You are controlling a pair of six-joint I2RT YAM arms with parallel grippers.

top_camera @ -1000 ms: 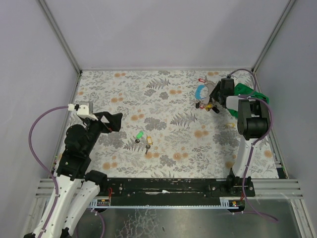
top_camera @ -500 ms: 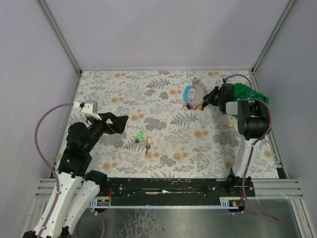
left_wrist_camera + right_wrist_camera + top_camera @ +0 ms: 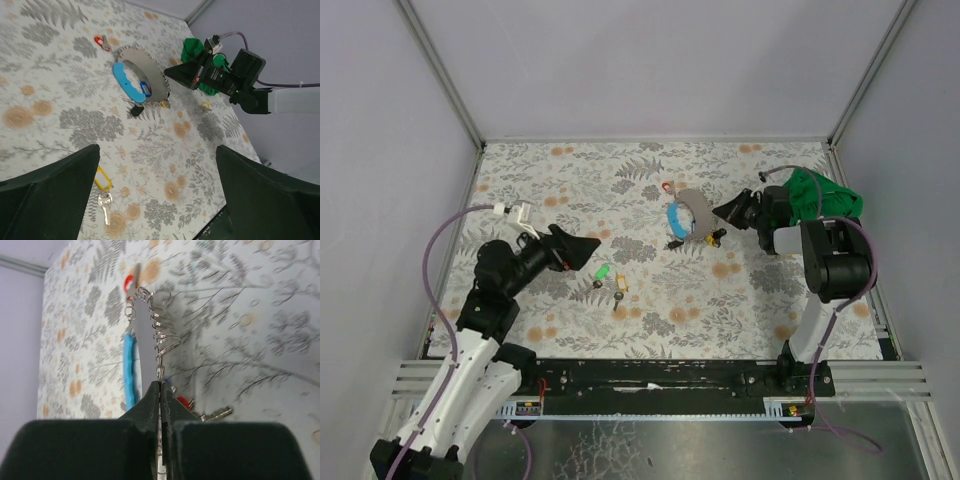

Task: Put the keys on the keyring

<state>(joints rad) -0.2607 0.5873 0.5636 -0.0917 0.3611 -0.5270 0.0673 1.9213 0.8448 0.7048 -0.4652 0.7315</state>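
Lying loose between the arms, the green key [image 3: 604, 272] and yellow key [image 3: 620, 290] sit just beside the spread-open left gripper [image 3: 585, 252], well apart from the keyring [image 3: 682, 215], which the right gripper [image 3: 722, 212] pinches by its edge.

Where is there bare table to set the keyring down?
Bare: floral cloth beyond the left hand, and the near strip right of the yellow-capped metal key. Crowded: centre, around the green-capped metal key and blue-tagged wire keyring.
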